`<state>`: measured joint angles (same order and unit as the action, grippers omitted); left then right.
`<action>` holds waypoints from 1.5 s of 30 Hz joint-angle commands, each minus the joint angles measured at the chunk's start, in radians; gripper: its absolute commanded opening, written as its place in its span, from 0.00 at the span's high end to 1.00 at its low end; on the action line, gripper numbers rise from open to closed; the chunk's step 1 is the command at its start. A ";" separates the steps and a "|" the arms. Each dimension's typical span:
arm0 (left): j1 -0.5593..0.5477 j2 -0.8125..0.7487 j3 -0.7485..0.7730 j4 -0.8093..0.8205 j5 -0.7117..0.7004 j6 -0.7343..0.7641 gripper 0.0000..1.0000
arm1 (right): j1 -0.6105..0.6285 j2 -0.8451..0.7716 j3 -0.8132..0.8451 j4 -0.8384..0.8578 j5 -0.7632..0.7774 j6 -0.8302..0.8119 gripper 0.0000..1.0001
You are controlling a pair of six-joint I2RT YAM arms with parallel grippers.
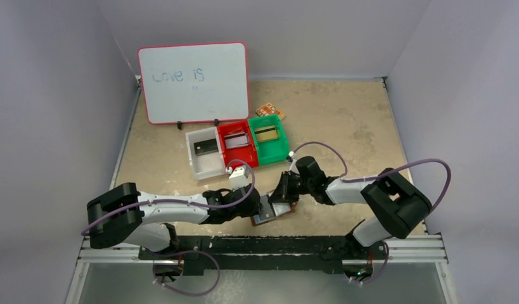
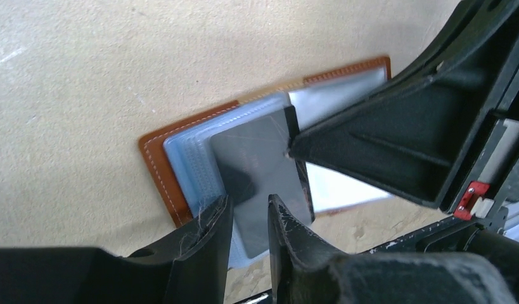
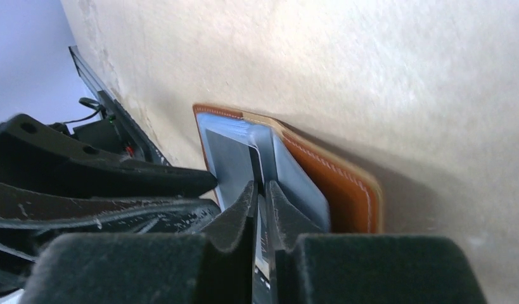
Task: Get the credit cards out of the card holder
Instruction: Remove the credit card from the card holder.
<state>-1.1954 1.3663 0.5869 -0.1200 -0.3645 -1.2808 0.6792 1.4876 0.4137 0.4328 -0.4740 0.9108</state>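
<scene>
- A whiteboard [image 1: 193, 82] stands at the upper left of the top view, at the back of the table [image 1: 345, 120].
- Below it sit a white bin [image 1: 209, 170], a red bin [image 1: 241, 156] and a green bin [image 1: 274, 152] in a row, with an orange packet [image 1: 265, 109] just behind the green one.
- The holder [image 1: 272, 217] lies open and flat at lower centre, well below the bins and between the two arms, which crowd over it and hide most of it from above.
- A dark grey card [image 2: 260, 171] sticks partway out of a blue-grey pocket.
- The right gripper [image 3: 262, 187] has its jaws nearly together, pinching that card near the middle of its edge.
- The left gripper [image 2: 248, 201] has its jaws a narrow gap apart, low over the card's other end and clamping nothing.
</scene>
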 commanded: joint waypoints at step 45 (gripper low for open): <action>-0.013 0.161 0.066 -0.183 -0.084 0.128 1.00 | -0.105 -0.117 -0.229 0.303 -0.091 0.115 0.95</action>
<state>-1.2076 1.4811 0.6827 -0.1707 -0.4416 -1.2057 0.5835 1.4052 0.1856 0.7372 -0.5426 1.0512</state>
